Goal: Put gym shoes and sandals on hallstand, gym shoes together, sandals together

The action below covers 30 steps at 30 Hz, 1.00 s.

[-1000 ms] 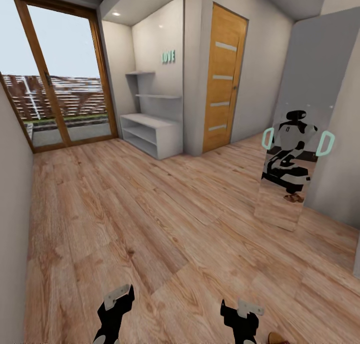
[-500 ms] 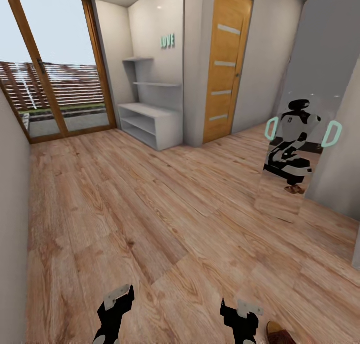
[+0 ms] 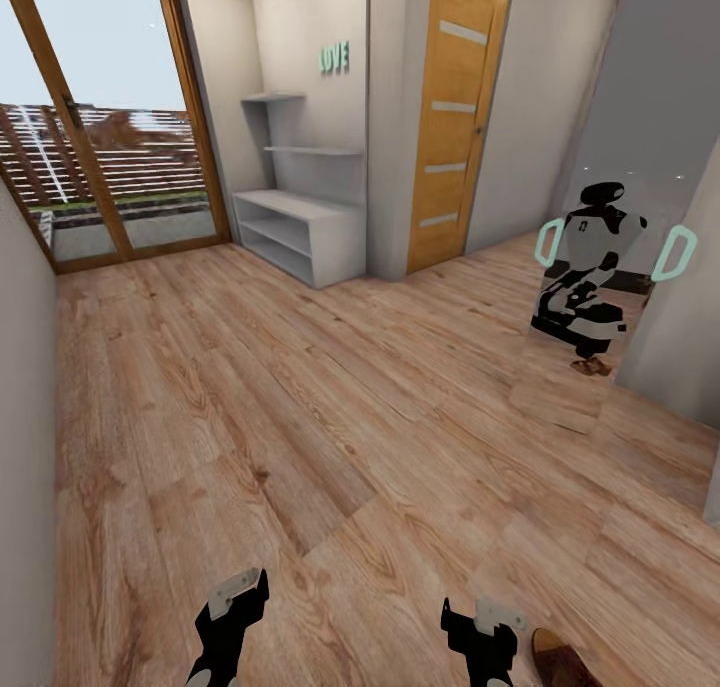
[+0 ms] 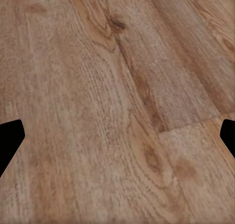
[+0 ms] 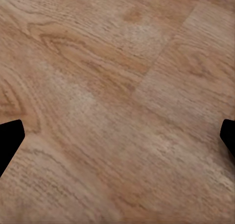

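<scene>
Hallstand (image 3: pixel 300 229) stands against the far wall, pale grey, both open shelf levels bare, floating shelves on its back panel. One brown sandal (image 3: pixel 562 659) lies on the corridor floor (image 3: pixel 330 417), well apart from the hallstand, just beside the right gripper (image 3: pixel 483 627) (only partly in frame at the picture's bottom edge). Wooden door (image 3: pixel 452 117) is just right of the hallstand; glass sliding door (image 3: pixel 95 137) to its left; mirror (image 3: pixel 590 277) further right, showing the robot's reflection. Left gripper (image 3: pixel 233 607) hangs over bare planks. Both wrist views show fingertips spread wide: pincers apart, nothing held.
</scene>
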### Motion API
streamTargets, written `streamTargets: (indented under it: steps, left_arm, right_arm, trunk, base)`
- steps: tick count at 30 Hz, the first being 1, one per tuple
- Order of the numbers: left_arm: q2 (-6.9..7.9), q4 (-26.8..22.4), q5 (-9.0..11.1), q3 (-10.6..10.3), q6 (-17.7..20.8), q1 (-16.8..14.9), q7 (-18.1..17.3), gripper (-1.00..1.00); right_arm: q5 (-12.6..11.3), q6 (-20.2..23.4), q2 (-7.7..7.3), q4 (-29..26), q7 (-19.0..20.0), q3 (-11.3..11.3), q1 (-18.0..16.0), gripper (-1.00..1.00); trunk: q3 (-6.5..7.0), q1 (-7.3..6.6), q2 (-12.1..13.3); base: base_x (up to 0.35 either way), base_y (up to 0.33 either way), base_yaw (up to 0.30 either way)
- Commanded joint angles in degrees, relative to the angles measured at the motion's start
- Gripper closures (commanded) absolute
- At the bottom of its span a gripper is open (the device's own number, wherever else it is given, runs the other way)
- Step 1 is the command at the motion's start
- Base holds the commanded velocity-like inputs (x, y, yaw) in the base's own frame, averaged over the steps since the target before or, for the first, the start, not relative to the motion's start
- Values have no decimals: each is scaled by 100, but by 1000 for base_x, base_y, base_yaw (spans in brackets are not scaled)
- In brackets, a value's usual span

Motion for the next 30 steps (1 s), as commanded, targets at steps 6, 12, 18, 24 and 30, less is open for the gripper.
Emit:
streamTargets:
  steps: [6,12,18,24,30]
  left_arm:
    - [2,0,-10,-7,-2,0,-3,-100]
    - [6,-1,-13,-151,-2,0,-4,-100]
    - [8,0,-15,-459,-2,0,-4,-100]
    - [19,0,-20,-1125,-2,0,1,-100]
    - [26,0,-17,-1255,-2,0,3,-100]
  right_arm:
    - [11,1,0,3,0,2,0,-100]
    - [88,7,-15,15,0,35,0,-100]
    - [633,17,-173,156,-14,138,-3,-100]
    - [1303,-115,-237,270,-24,202,-1,-100]
    - [1380,-191,-238,286,-25,213,0,-100]
  trunk:
    - [0,0,0]
    - [0,0,0]
    - [0,0,0]
    - [0,0,0]
    - [0,0,0]
  base:
    - [0,0,0]
    - [0,0,0]
    - [0,0,0]
    - [0,0,0]
    - [-23,0,0]
